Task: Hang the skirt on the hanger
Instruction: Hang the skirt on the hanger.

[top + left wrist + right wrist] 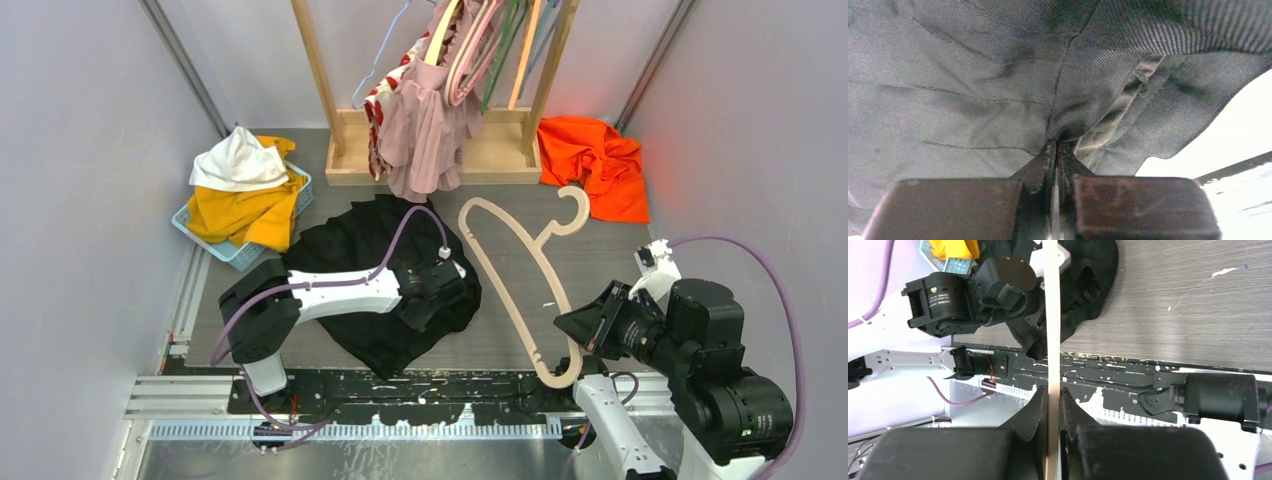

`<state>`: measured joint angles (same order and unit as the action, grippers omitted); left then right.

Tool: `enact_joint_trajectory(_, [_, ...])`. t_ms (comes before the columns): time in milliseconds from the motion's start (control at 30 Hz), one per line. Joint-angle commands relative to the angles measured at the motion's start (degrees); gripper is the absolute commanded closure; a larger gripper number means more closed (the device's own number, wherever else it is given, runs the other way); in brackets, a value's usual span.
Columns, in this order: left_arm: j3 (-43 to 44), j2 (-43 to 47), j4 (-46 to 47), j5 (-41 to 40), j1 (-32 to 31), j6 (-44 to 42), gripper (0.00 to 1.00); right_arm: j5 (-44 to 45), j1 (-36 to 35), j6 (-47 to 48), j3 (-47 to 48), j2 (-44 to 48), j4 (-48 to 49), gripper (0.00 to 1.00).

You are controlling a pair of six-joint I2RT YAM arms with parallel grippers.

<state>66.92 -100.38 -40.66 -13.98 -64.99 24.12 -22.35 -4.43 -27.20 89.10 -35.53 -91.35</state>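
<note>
In the top external view, the left claw [443, 285] is lying low over the crumpled black fabric skirt [365, 235], which is spreading out beneath it and away to its far left on the grey table [600, 260]. The pale beige curved hanger [520, 265] is lying just right of that claw, its near arm reaching the right claw [566, 328]. Beyond both claws a light wooden rack [500, 150] is carrying a pink pleated garment [425, 135], a blue plastic basket [240, 252] of clothes is sitting to the far left, and an orange cloth [600, 165] is lying to the far right. In the left wrist view, the left claw [1055, 150] is pinching a fold of the skirt [973, 90], its jaws nearly meeting on the cloth. In the right wrist view, the right claw [1052, 400] is clamping the hanger [1051, 315], which is running straight ahead from between narrow jaws, with the skirt [1090, 285] lying beyond.
</note>
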Motion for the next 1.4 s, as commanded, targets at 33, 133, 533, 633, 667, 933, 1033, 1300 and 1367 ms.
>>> enact_joint_trajectory(33, [-0.57,4.2,-0.03,-1.71,0.69,1.64,1.0,-4.51,-0.8,-3.62,-1.06,1.12,-7.61,0.99])
enact_joint_trajectory(133, [-0.23,7.39,-1.13,-0.99,2.95,2.26,1.0,-6.65,-1.46,-5.11,-3.69,1.99,-7.6,0.99])
enact_joint_trajectory(533, [5.93,11.74,0.97,6.11,14.74,-2.94,1.0,-10.3,-8.03,-13.97,-8.82,6.46,-7.61,0.99])
enact_joint_trajectory(633, [5.88,12.07,1.46,6.4,16.68,-3.24,1.0,-8.78,-10.18,-17.6,-9.64,7.81,-7.53,0.99])
enact_joint_trajectory(667, [5.26,12.52,1.84,6.76,17.49,-3.17,1.0,-6.89,-11.18,-19.32,-9.21,8.16,-7.53,0.99])
enact_joint_trajectory(933, [4.39,14.52,4.0,11.89,19.5,-2.51,1.0,-9.32,-11.51,-16.68,-13.88,8.4,-7.57,0.99])
enact_joint_trajectory(1033, [5.96,14.68,3.41,12.25,19.48,-2.75,1.0,-11.36,-10.49,-15.57,-16.69,8.83,-7.3,0.99])
enact_joint_trajectory(1300, [10.02,13.82,2.01,12.4,19.6,-3.49,1.0,-15.22,-8.14,-11.58,-19.84,8.83,-7.62,0.99])
enact_joint_trajectory(1367, [10.76,13.5,1.51,12.23,19.76,-3.83,1.0,-16.02,-8.22,-11.59,-19.87,8.89,-7.61,0.99])
